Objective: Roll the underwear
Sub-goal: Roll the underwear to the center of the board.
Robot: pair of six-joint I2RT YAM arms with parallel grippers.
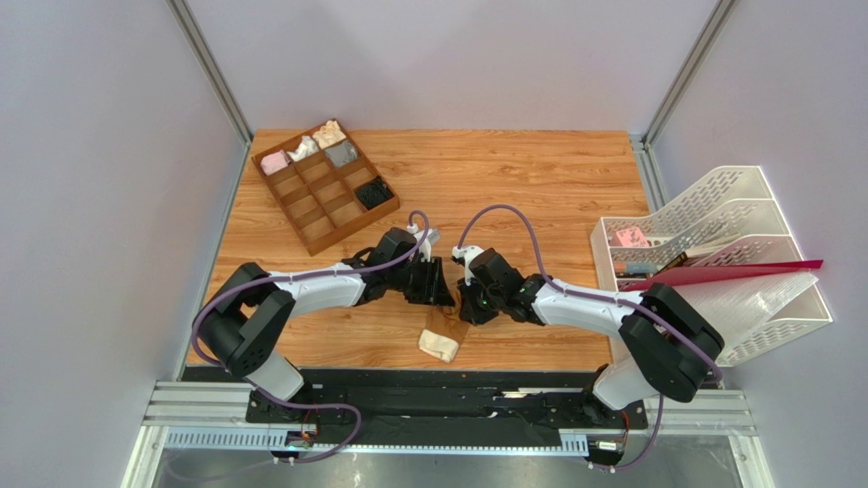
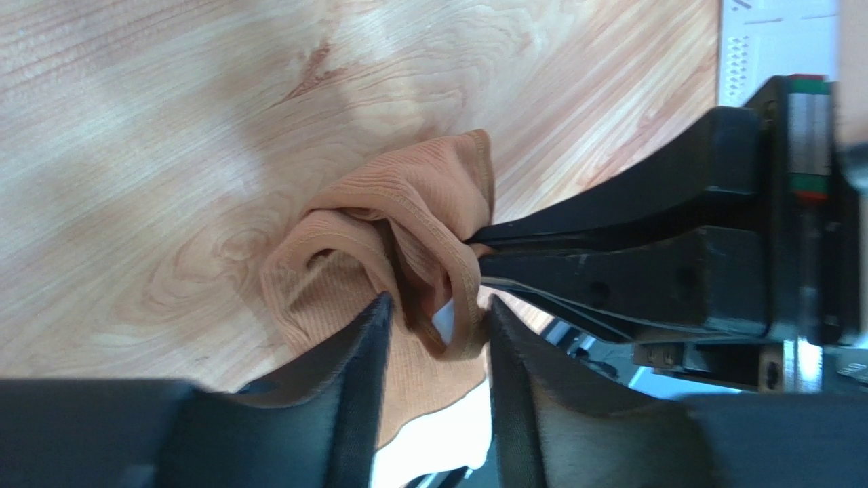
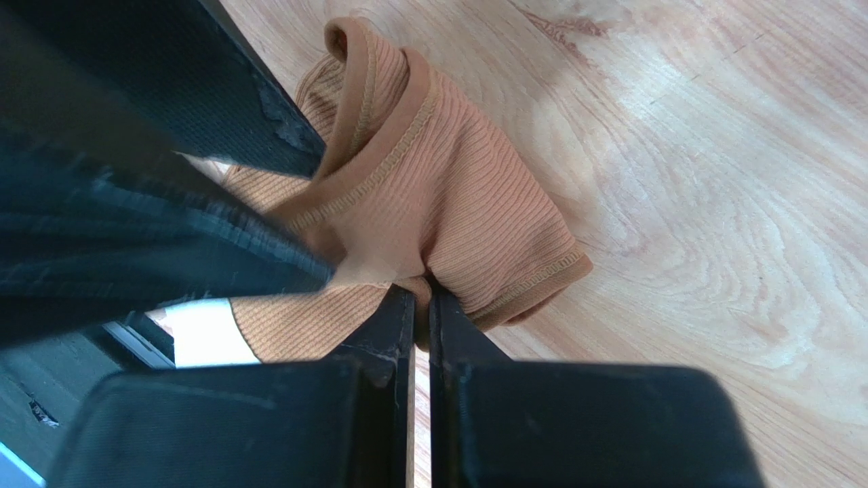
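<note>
Starting at your left, you see a wooden compartment tray (image 1: pixel 357 229) sitting at the back corner of the table (image 1: pixel 530 173), with small fabric bundles in several of its cells. Your left gripper (image 2: pixel 436 310) reaches in towards the middle, and its fingers (image 2: pixel 372 341) stand apart, straddling a raised fold of the underwear (image 2: pixel 408 203) without closing on it. The underwear lies bunched on the wood near the table's front edge, roughly midway between the two arm bases, with a pale strip showing at its near side. Your right gripper (image 3: pixel 422 297) meets it from the other side, its fingers pressed tight together and pinching a hemmed edge of the brown ribbed cloth. Further right, well apart from the garment, stands a white slotted file rack (image 1: pixel 713 203) with a red folder (image 1: pixel 734 272) lying across it.
</note>
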